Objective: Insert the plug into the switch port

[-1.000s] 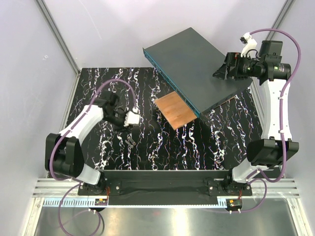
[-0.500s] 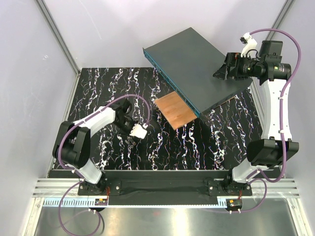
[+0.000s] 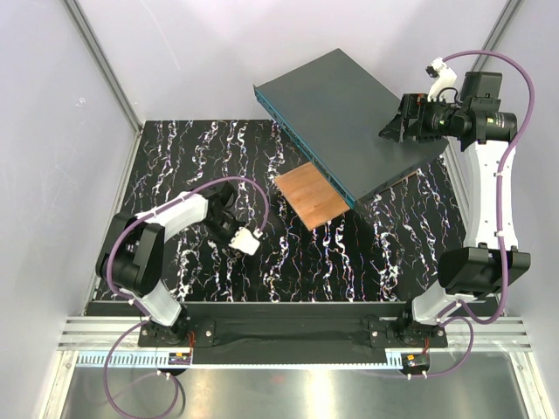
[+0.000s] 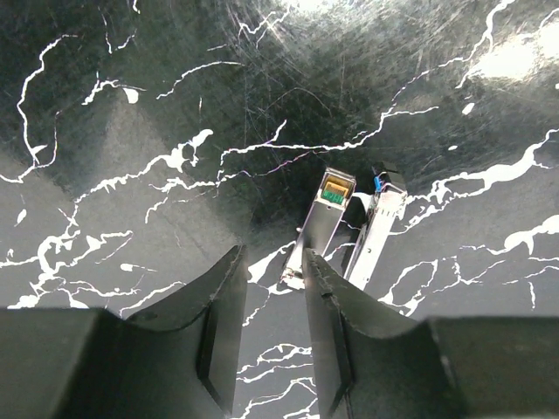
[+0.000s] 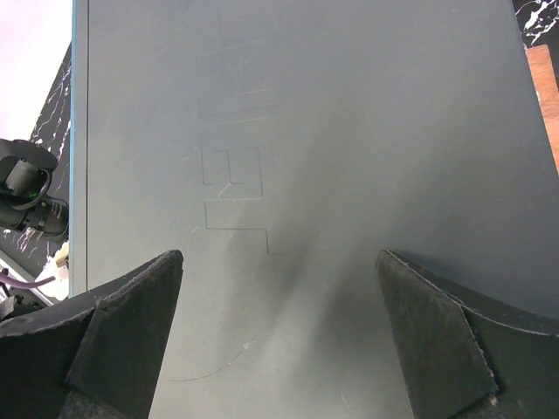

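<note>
Two slim silver plugs lie side by side on the black marbled mat (image 3: 201,157): one plug (image 4: 321,229) with a green end, the other plug (image 4: 378,229) with a blue tab. My left gripper (image 4: 272,257) hangs low just short of them, open by a narrow gap with nothing in it; its right fingertip (image 4: 316,272) is next to the near end of the green-ended plug. From above, the left gripper (image 3: 238,244) partly hides the plugs. The switch ports (image 3: 306,148) line the teal face of the dark-grey box (image 3: 349,113). My right gripper (image 5: 279,257) is wide open over the box's top face (image 5: 349,131).
A brown wooden board (image 3: 312,196) lies on the mat with one end sticking out from under the box. The box sits askew and reaches past the mat's back and right edges. Aluminium frame posts (image 3: 100,61) and white walls close in the cell.
My left arm has turned its gripper and lowered it over the two plugs. The right arm and the box have not moved.
</note>
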You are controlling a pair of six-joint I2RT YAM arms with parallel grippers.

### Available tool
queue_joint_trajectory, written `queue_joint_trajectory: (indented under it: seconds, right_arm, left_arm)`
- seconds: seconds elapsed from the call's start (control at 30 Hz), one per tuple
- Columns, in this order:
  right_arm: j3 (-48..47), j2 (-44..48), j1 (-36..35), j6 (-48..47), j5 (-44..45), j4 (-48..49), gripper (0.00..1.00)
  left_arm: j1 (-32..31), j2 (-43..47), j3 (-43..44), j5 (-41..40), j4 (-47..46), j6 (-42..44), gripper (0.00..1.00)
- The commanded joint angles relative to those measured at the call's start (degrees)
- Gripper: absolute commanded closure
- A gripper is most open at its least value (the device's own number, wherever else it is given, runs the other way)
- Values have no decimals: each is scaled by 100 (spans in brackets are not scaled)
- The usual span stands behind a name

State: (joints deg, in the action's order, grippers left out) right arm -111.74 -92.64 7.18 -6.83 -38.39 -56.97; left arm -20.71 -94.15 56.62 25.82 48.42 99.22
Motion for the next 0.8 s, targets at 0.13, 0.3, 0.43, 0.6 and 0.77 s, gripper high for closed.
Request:
queue_joint_trajectory:
  seconds: [0.13, 0.3, 0.43, 0.6, 0.77]
  right_arm:
    - [-190, -52, 20, -108, 253, -244, 0]
    - [-234, -105, 11, -117, 253, -253, 0]
    - [-234, -114, 11, -117, 244, -253, 0]
    - [-234, -114, 11, -117, 236, -262, 0]
    - [-234, -114, 11, -134, 244, -280, 0]
  left_arm:
    - [-56, -33, -151, -192, 0, 317, 62]
    - [-47, 2, -134, -174, 114, 370, 62]
    - [-47, 54, -134, -183, 211, 414, 63]
    - [-47, 81, -195, -227, 246, 458, 63]
    - [-38, 133, -213, -174, 343, 449, 62]
